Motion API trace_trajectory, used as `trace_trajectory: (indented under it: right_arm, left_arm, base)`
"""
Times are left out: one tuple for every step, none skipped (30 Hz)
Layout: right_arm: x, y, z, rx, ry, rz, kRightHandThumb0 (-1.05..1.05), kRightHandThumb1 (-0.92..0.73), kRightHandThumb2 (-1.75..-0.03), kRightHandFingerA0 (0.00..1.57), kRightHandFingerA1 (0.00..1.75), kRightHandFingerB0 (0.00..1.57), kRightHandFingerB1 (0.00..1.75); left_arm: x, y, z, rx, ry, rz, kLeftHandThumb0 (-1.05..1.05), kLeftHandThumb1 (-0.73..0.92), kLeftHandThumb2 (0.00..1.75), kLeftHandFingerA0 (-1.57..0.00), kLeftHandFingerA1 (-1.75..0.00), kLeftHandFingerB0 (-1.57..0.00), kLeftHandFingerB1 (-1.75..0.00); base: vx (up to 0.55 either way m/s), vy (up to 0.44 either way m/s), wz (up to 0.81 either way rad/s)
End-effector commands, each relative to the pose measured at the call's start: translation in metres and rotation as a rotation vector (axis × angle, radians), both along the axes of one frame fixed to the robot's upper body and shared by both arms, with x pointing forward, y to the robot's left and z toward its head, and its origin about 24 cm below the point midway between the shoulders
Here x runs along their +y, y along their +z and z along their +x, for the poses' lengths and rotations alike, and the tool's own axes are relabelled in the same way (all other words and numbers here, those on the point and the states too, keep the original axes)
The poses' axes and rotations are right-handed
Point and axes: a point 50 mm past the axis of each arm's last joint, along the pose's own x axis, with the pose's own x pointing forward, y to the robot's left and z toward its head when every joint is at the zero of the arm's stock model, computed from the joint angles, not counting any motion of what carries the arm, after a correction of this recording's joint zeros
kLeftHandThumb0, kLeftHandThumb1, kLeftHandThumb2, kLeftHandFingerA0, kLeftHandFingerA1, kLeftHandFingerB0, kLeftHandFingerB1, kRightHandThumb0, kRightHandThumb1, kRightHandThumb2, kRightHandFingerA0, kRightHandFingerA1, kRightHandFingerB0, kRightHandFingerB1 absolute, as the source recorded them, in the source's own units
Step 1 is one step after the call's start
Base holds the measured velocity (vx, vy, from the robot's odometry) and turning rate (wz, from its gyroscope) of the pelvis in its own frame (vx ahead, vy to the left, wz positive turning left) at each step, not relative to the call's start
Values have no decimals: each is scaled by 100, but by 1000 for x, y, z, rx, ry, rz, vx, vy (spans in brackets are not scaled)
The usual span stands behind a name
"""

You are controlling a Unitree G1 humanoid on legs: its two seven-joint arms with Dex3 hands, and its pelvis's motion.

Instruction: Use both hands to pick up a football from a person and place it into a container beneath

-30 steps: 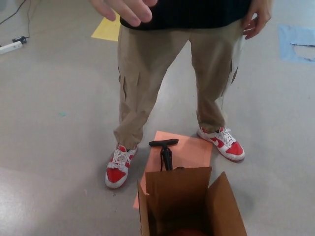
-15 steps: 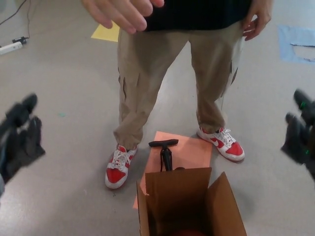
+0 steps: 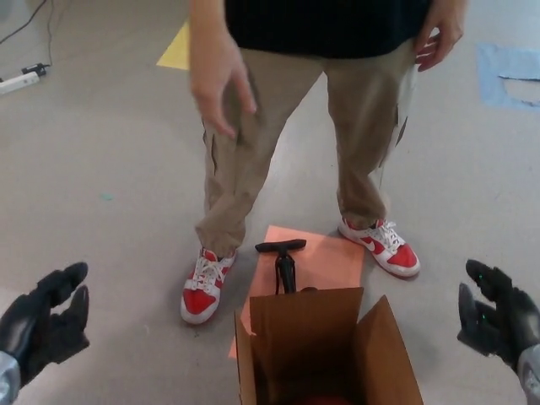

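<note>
An open cardboard box (image 3: 325, 350) stands on the floor at the bottom centre, flaps up; something red (image 3: 321, 399) shows at its bottom, mostly hidden. My left hand (image 3: 42, 325) is at the lower left, fingers apart and empty. My right hand (image 3: 494, 314) is at the lower right, also open and empty. Both hands flank the box at a distance. A person in khaki trousers (image 3: 253, 143) stands just behind the box, one hand (image 3: 218, 80) hanging in front of the thigh, the other hand (image 3: 439, 34) at the side. Neither holds a ball.
A black hand pump (image 3: 283, 261) stands on an orange sheet (image 3: 325, 261) right behind the box. The person's red and white shoes (image 3: 202, 287) sit either side of it. A yellow sheet (image 3: 181, 51) and a blue sheet (image 3: 509, 74) lie on the grey floor farther back.
Both my hands have dropped lower and come inward toward the box. The person's raised hand has lowered from the top edge to in front of the thigh.
</note>
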Motion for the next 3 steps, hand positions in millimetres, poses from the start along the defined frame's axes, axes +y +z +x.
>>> trace_trajectory:
  right_arm:
    - [-11, 8, 5, -39, 31, -138, -82, -82, -111, 6, 23, 6, 19]
    - [-11, 8, 5, -39, 31, -135, -82, -82, -111, 6, 23, 6, 19]
    - [-11, 8, 5, -39, 31, -135, -82, -82, -111, 6, 23, 6, 19]
  left_arm:
    - [11, 15, 6, -85, -64, 119, -87, 82, 111, -8, -23, -7, -16]
    - [12, 16, 7, -86, -65, 122, -87, 82, 111, -8, -23, -7, -16]
    - [12, 16, 7, -86, -65, 122, -87, 82, 111, -8, -23, -7, -16]
  base:
    - [0, 0, 0]
    - [0, 0, 0]
    - [0, 0, 0]
